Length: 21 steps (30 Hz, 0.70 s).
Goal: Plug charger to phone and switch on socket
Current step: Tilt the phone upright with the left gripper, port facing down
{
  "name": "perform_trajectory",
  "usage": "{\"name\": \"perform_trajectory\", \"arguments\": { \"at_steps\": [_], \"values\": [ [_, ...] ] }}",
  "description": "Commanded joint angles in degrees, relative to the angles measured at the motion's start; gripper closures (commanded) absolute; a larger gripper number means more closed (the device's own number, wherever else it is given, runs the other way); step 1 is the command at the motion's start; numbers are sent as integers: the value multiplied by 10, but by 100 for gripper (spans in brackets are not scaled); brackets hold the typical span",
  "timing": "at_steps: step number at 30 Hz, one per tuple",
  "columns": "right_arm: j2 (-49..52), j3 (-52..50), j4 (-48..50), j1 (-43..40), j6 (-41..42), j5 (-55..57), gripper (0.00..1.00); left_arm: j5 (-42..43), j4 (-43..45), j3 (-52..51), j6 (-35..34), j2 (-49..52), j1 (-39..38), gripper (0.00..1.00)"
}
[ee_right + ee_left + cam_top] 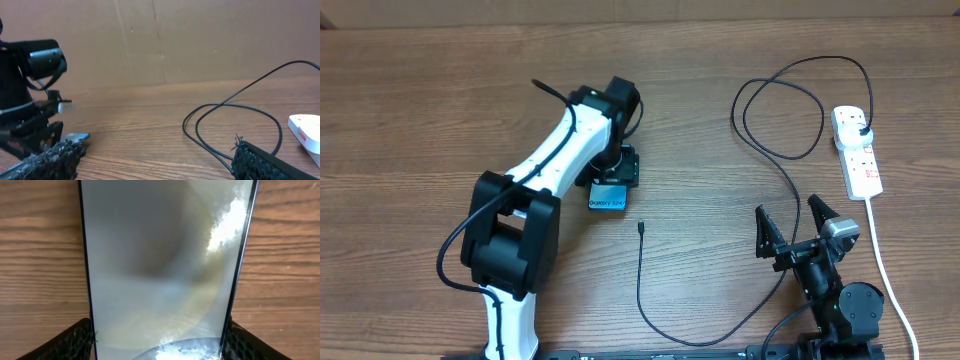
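Pinching the phone [608,197] across its width, the left gripper [614,178] could tilt or drag it if that hold slips. The overhead view shows the charger [640,232] tip lying loose just beside the phone, well apart from the wide-spread, empty right gripper [788,214], with the socket [857,152] beyond. At the left wrist, fingers [75,341] touch both phone edges. From the right wrist, cable loops ahead might snag its fingers [50,161].

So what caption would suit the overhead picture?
Left claw clamps the phone; charger tip lies loose nearby, right claw stands open.
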Motion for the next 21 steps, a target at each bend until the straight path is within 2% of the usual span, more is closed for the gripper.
{"name": "perform_trajectory", "arguments": {
  "at_steps": [1,9,12,14,21],
  "values": [
    [-5,-6,3,5,-1,5,0,-5,18,-36,-24,2,-16,30],
    [-5,-6,3,5,-1,5,0,-37,72,-117,-39,2,-21,30],
    [-5,-6,3,5,-1,5,0,-40,100,-132,-39,2,-21,21],
    [-5,-6,3,5,-1,5,0,-40,116,-135,-38,2,-21,3],
    [-5,-6,3,5,-1,5,0,-40,168,-135,-36,3,-19,0]
  ]
}}
